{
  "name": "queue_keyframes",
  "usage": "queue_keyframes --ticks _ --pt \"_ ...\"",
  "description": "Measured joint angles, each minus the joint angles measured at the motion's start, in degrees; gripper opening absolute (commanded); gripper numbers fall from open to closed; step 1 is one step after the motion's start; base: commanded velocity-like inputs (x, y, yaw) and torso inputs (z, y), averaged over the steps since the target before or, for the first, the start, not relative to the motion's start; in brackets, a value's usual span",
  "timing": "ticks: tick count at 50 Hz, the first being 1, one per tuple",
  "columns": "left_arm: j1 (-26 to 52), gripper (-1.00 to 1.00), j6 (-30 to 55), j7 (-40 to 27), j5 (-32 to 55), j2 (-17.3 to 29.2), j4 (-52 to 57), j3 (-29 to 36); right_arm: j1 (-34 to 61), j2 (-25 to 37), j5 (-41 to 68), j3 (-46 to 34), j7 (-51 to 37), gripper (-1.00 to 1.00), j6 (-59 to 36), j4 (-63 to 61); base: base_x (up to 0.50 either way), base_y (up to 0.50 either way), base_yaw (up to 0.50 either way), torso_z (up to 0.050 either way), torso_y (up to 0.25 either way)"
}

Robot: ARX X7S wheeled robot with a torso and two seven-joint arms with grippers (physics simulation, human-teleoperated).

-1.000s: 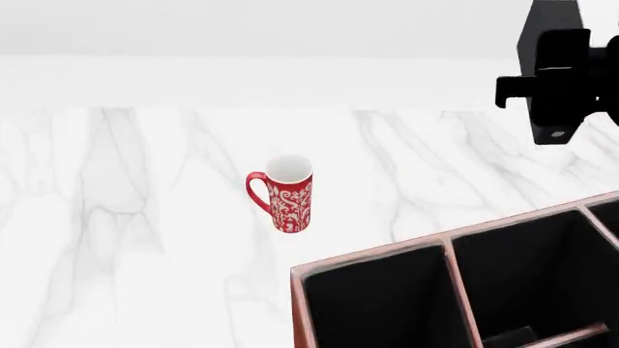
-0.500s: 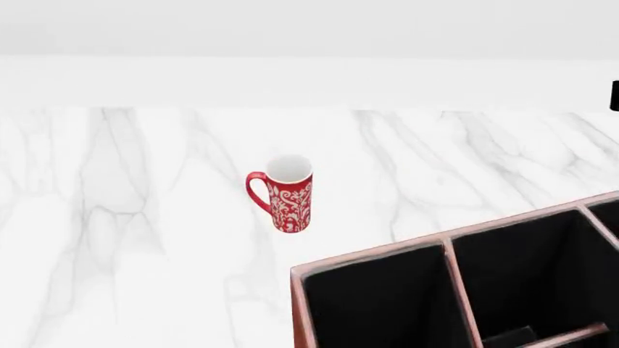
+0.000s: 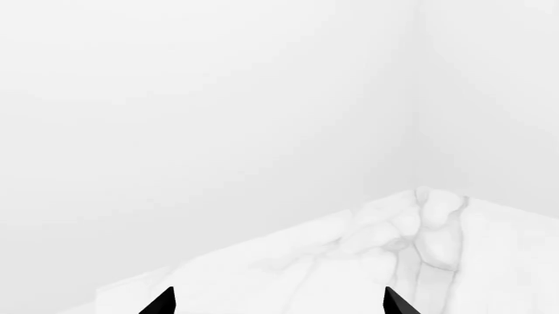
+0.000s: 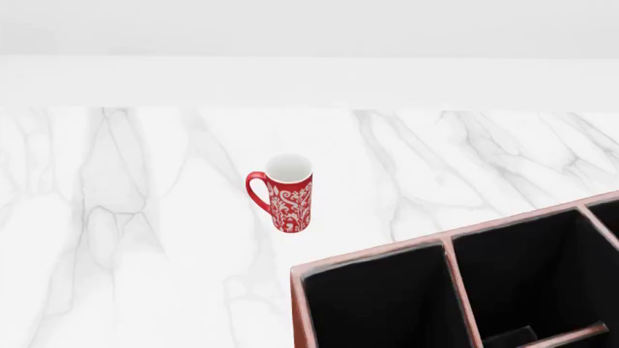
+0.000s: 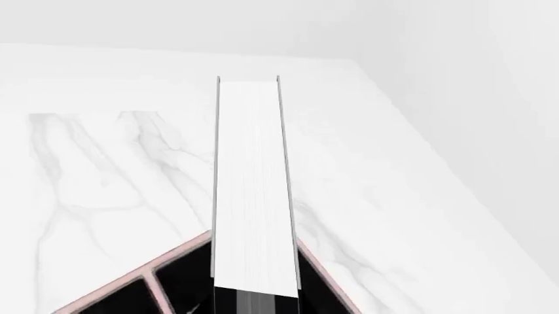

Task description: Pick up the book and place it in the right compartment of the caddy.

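While the head camera takes in only a red patterned mug (image 4: pixel 284 194) on the marble counter (image 4: pixel 116 217) and the near corner of the caddy (image 4: pixel 454 239), the right wrist camera shows the book (image 5: pixel 253 190) edge-on, its white pages running straight out from the right gripper. The gripper's fingers show at the bottom of the frame on either side of the book, so its jaws are clamped on the book. The book hangs above a pink-rimmed corner of the caddy (image 5: pixel 157 275). The left gripper (image 3: pixel 277 302) shows two black fingertips (image 3: pixel 162 302) set apart, nothing between them, above bare marble.
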State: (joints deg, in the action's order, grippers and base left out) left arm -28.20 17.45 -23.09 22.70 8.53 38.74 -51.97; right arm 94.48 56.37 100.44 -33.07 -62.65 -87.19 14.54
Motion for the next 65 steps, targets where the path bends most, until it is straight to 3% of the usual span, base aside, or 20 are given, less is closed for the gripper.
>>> queue_keyframes --ticks 26,65 --pt "-0.33 1.00 0.02 -0.42 0.42 0.21 0.18 -0.25 -6.22 6.17 6.79 -3.02 -3.31 -1.00 3.87 -4.00 0.00 0.00 0.00 0.001 0.002" --pt "-0.41 1.00 -0.04 -0.88 0.40 0.64 0.14 0.46 -6.86 6.78 -2.98 -6.42 1.90 -1.00 8.82 -1.51 0.00 0.00 0.00 0.000 0.001"
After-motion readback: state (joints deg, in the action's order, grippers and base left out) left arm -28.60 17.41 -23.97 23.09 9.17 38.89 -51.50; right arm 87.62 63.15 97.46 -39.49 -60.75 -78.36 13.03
